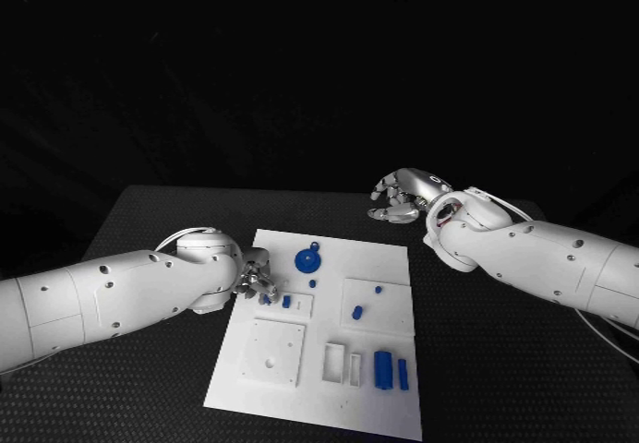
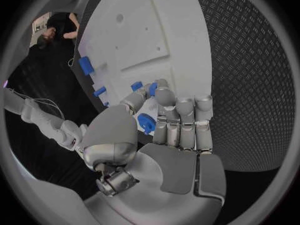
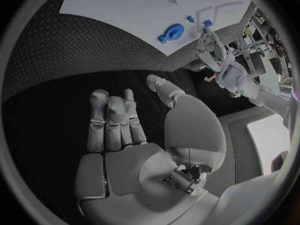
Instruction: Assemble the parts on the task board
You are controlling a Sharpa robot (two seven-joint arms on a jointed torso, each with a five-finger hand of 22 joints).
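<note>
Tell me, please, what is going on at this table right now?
The robot is assembling small blue parts on the white task board. Its left hand is down at the board's left edge, fingers on a small blue part there. The right hand hangs off the board's far right corner, holding nothing. A round blue part lies nearby.

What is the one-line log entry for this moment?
left hand: on small blue part, task board | right hand: empty, above table

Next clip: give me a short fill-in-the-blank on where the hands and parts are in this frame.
1. The left hand is at the ____ edge of the white board.
2. The right hand hovers over the black ____, off the board.
3. The round blue part lies on the ____.
4. The right hand holds ____.

Missing: left; table; board; nothing
</note>
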